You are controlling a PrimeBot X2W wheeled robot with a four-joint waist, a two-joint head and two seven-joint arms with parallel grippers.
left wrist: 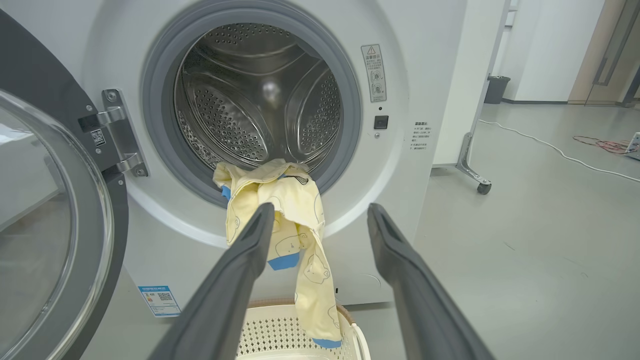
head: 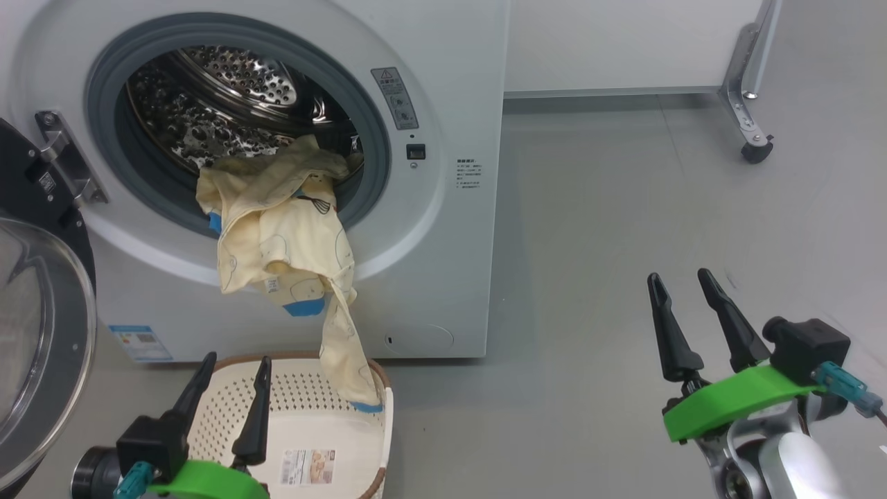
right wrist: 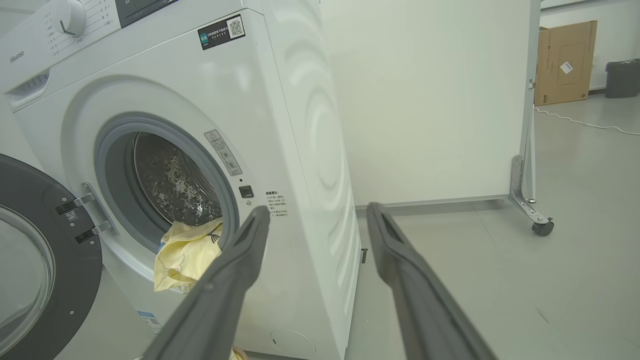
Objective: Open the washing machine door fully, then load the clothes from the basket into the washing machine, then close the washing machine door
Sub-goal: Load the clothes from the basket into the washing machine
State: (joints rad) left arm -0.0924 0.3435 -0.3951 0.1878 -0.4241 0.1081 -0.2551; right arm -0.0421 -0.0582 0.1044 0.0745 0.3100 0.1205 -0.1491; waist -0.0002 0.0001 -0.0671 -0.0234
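The washing machine (head: 443, 83) (left wrist: 430, 65) (right wrist: 280, 100) stands with its door (head: 41, 326) (left wrist: 50, 225) (right wrist: 35, 260) swung wide to the left. The cream-yellow clothes (head: 284, 222) (left wrist: 290, 210) (right wrist: 185, 255) hang half out of the drum over the grey seal, one blue-cuffed leg trailing down into the basket (head: 346, 430) (left wrist: 280, 335) on the floor below. My left gripper (head: 232, 371) (left wrist: 320, 212) is open above the basket's near side, holding nothing. My right gripper (head: 682, 284) (right wrist: 317, 212) is open over bare floor to the right, well clear of the machine.
A white partition on a metal foot with a caster (head: 755, 149) (right wrist: 542, 227) stands behind and right of the machine. Cables (left wrist: 550, 147) run across the grey floor, and a cardboard box (right wrist: 565, 62) and a bin (right wrist: 622, 77) stand far back.
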